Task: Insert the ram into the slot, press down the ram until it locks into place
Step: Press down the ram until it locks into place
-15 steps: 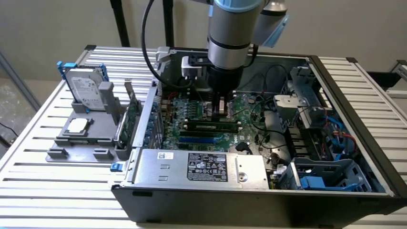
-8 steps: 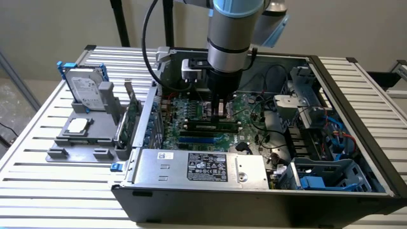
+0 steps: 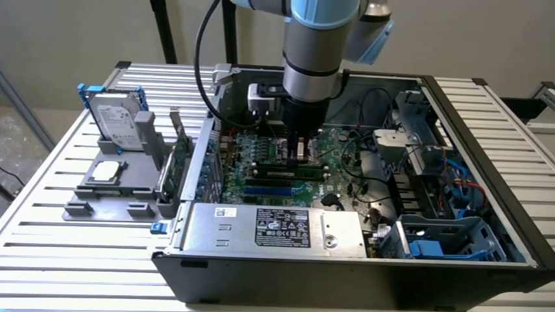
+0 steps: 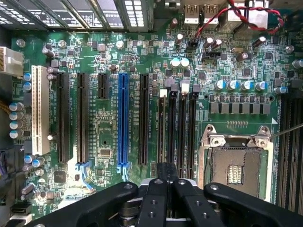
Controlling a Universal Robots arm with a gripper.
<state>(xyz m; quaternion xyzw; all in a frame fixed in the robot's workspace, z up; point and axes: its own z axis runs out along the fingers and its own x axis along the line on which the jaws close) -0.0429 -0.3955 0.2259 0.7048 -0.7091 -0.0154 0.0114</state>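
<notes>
Grey arm [image 3: 310,71] vert., end effector [image 4: 166,171] closed

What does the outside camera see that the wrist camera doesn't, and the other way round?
Exterior view: the whole computer case, the hard drive beside it, the slatted table, and the robot arm. Wrist view: the metal-framed processor socket and a white slot, close up. Both: the green motherboard, its blue slot, and the shut claw by the long black slots.
</notes>
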